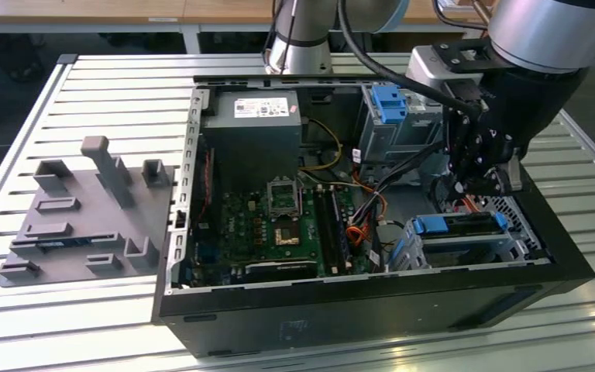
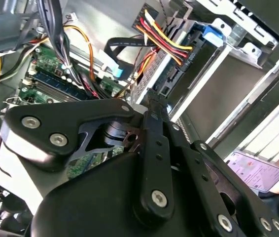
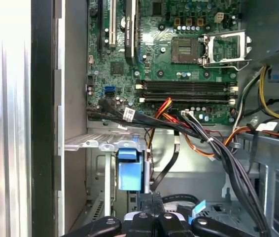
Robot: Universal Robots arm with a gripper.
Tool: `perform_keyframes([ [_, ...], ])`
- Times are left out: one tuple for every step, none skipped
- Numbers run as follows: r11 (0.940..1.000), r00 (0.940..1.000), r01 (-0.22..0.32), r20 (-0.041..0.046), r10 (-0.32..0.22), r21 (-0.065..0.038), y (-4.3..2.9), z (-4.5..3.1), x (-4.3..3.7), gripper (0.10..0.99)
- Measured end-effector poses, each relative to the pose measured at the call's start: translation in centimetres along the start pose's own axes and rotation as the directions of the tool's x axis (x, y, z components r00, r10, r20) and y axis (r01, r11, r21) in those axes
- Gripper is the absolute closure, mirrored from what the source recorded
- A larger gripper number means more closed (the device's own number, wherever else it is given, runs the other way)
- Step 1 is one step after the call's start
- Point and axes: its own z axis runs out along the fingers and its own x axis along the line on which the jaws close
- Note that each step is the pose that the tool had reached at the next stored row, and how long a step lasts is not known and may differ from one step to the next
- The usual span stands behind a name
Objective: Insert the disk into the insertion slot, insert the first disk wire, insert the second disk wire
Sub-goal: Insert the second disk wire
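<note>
The disk (image 1: 461,225), framed by its blue carrier, lies inside the insertion slot (image 1: 511,221), the grey bay at the case's front right corner in the exterior view. My gripper (image 1: 470,186) hangs just above the disk's rear edge. In the first wrist view the gripper (image 3: 152,217) is shut next to a flat black wire (image 3: 170,160), right beside the blue carrier (image 3: 129,170). In the second wrist view a red, yellow and black wire bundle (image 2: 161,37) runs to a plug (image 2: 181,60) at the disk's edge, and the fingertips (image 2: 152,101) press close to that edge.
The open black computer case (image 1: 380,302) stands on a slatted metal table (image 1: 122,70). Inside it are the green motherboard (image 1: 276,221), a grey power supply (image 1: 251,132) and a taller grey box with a blue clip (image 1: 389,105). Loose cables cross beside the slot. A grey fixture block (image 1: 80,217) stands at the exterior view's left.
</note>
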Motion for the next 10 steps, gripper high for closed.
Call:
perform_keyframes([
  [1.0, 1.0, 0.0, 0.0015, 0.0, 0.0, 0.0, -0.05, -0.11, 0.98],
  [1.0, 1.0, 0.0, 0.0025, 0.0, 0.0, 0.0, -0.1, -0.23, 0.98],
  [1.0, 1.0, 0.0, 0.003, 0.0, 0.0, 0.0, -0.14, -0.39, 0.98],
  [1.0, 1.0, 0.0, 0.0033, 0.0, 0.0, 0.0, -0.16, -0.57, 0.98],
  [1.0, 1.0, 0.0, 0.0037, 0.0, 0.0, 0.0, -0.18, -0.75, 0.98],
  [1.0, 1.0, 0.0, 0.0039, 0.0, 0.0, 0.01, -0.19, -0.94, 0.98],
  [1.0, 1.0, 0.0, 0.0042, 0.0, 0.0, 0.01, -0.2, -1.14, 0.98],
  [1.0, 1.0, 0.0, 0.0045, 0.0, 0.0, 0.01, -0.21, -1.34, 0.98],
  [1.0, 1.0, 0.0, 0.0048, 0.0, 0.0, 0.01, -0.21, -1.56, 0.98],
  [1.0, 1.0, 0.0, 0.005, 0.0, 0.0, 0.01, -0.22, -1.8, 0.98],
])
